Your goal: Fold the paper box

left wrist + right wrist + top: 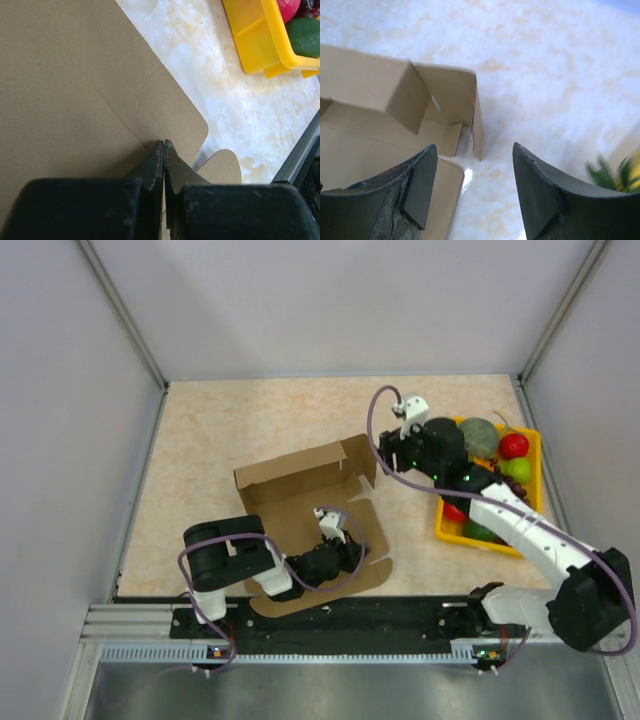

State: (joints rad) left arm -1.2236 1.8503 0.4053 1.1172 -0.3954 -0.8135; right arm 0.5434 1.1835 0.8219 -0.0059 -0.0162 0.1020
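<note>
- Beige marbled tabletop, pale grey walls on 3 sides, metal rail along near edge.
- Brown cardboard paper box, part-folded, sits centre-left and opens upward. Raised back wall is on far side, flat panel twd the rail. The wall's long axis runs left-right, right end slightly farther.
- Left gripper over near panel, fingers pressed tight together; can't tell if cardboard is pinched.
- Right gripper spread wide, above box's far-right corner.
- Yellow plastic fruit tray at right, apart from box.

Beige marbled table, grey walls
</note>
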